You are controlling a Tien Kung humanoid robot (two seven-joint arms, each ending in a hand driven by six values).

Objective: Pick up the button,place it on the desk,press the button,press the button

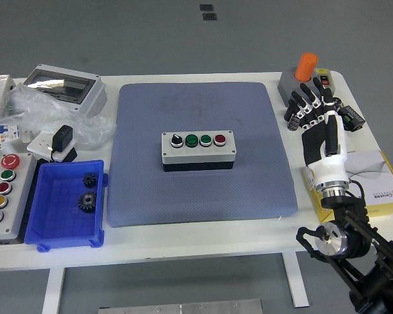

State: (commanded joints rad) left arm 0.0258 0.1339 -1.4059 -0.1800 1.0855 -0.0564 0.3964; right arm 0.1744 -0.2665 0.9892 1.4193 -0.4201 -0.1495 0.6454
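Observation:
A grey button box (198, 150) with a black selector, two green buttons and a red button lies in the middle of the blue mat (200, 154). My right hand (310, 110) is at the mat's right edge, to the right of the box and apart from it. Its palm faces the camera and its fingers (306, 91) are spread and point up, holding nothing. The left arm is not in view.
A grey base with an orange knob (301, 75) stands behind my right hand. A yellow-and-white box (373, 186) lies at the right edge. A blue bin (65, 209) with two gears, a second button box (1, 193), a clear-lidded enclosure (62, 88) and plastic wrap sit at the left.

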